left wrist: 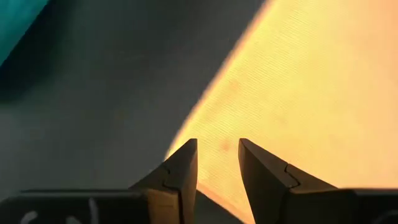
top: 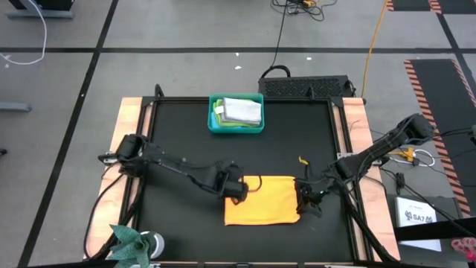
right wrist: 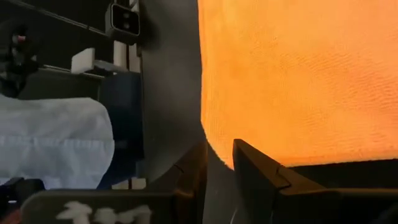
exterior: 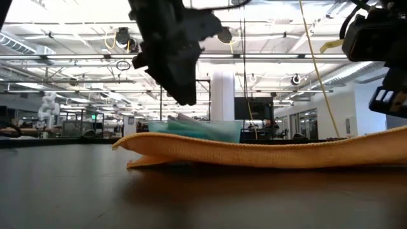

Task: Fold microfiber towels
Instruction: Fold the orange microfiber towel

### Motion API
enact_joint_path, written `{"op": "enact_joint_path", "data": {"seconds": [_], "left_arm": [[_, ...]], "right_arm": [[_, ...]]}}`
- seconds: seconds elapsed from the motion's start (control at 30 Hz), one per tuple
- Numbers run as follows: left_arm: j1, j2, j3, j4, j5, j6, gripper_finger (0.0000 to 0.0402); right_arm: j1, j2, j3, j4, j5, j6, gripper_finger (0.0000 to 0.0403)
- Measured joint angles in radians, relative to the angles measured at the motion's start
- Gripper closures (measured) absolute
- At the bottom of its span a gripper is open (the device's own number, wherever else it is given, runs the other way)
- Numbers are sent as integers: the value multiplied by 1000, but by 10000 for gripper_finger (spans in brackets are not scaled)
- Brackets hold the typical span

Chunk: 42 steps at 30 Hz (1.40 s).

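I've got the orange-yellow towel [top: 262, 199] lying on the black table [top: 178, 126], close to the near edge and a bit right of the middle. In the high view it reads as a flat rectangle, and in the low view its left end looks doubled, one layer resting on another.

My left gripper [top: 236, 190] sits at the towel's upper left corner. Through the left wrist view, its 2 fingers [left wrist: 180, 177] stand slightly apart, tips right over the towel's edge [left wrist: 298, 93], with a sliver of cloth showing in the gap. I cannot tell whether they are pinching it or just hovering.

My right gripper [top: 306, 195] is at the towel's right edge. The right wrist view shows its fingers [right wrist: 255, 168] close together at the rounded corner of the cloth [right wrist: 298, 74], a narrow gap between them. Again, I cannot tell whether the cloth is caught.

In the low view, the left arm's gripper [exterior: 181, 70] hangs above the towel's raised left end [exterior: 191, 151].

Farther back, toward the far edge near the middle, sits the teal bin [top: 236, 115] with folded towels inside: a light grey one [top: 242, 109] on top and a lime green edge [top: 219, 112] peeking out on its left side.

At the near left corner is a crumpled green cloth [top: 128, 240].
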Motion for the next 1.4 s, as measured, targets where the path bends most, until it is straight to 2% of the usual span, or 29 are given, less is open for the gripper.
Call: {"op": "enact_joint_path", "data": {"seconds": [0.1, 0.2, 0.3, 0.47, 0.8, 0.97, 1.13, 1.4], "left_arm": [[-48, -4, 7, 4, -23, 58, 284], [-92, -7, 11, 4, -23, 32, 284], [-125, 6, 11, -11, 57, -88, 284], [-162, 4, -6, -39, 249, -252, 284], [-204, 4, -149, 62, 446, -511, 284], [-189, 4, -196, 218, 472, -595, 284], [-164, 4, -236, 363, 478, -605, 284], [-142, -1, -243, 364, 518, -601, 284]], "right_arm": [[15, 0, 0, -1, -1, 1, 335], [38, 0, 0, -6, -3, 46, 335], [69, 0, 0, -2, -39, 124, 335], [96, 0, 0, 1, -83, 235, 335], [98, 0, 0, 1, -78, 250, 335], [98, 0, 0, -8, -77, 235, 335], [98, 1, 0, -7, -76, 228, 335], [98, 0, 0, -7, -76, 208, 335]]}}
